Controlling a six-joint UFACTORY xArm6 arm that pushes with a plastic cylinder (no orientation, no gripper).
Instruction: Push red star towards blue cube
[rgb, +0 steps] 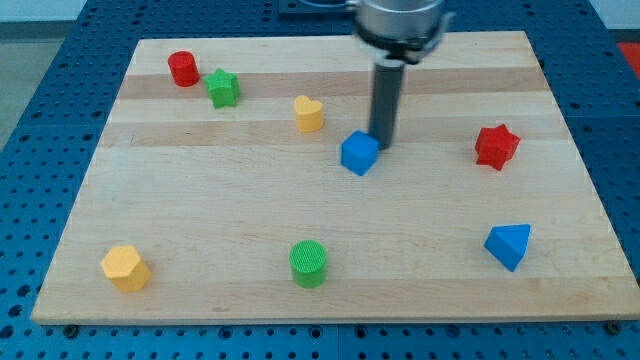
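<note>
1. Worktop (200, 250) of pale wood carries eight small blocks, and the dark rod comes down from the view's top, a little right of centre.
2. No gripper is fitted, so nothing opens, shuts or takes hold; the rod's lower end, my tip (383, 147), sits just beside the blue cube (360, 153), at the cube's 1 o'clock corner. Whether it is touching cannot be told.
3. The red star (496, 146) lies well apart from the tip, at about 3 o'clock from the blue cube, near the view's right side and roughly level with the cube.
4. The ground between star and cube looks open, so a straight push toward 9 o'clock seems possible.
5. To do the step well, I judge the tip should first leave the cube without nudging it, then swing round the star by the 12 o'clock or 6 o'clock side to reach its far, 3 o'clock face.
6. Contact wants to be on the line through the star's middle and the cube; a star's points may turn it aside if struck off-centre.
7. Other blocks stand clear of that path: blue triangular block (509, 245) at 5 o'clock from the star, yellow heart (309, 113), green star (223, 88), red cylinder (183, 68), green cylinder (309, 262) and yellow hexagonal block (126, 267).
</note>
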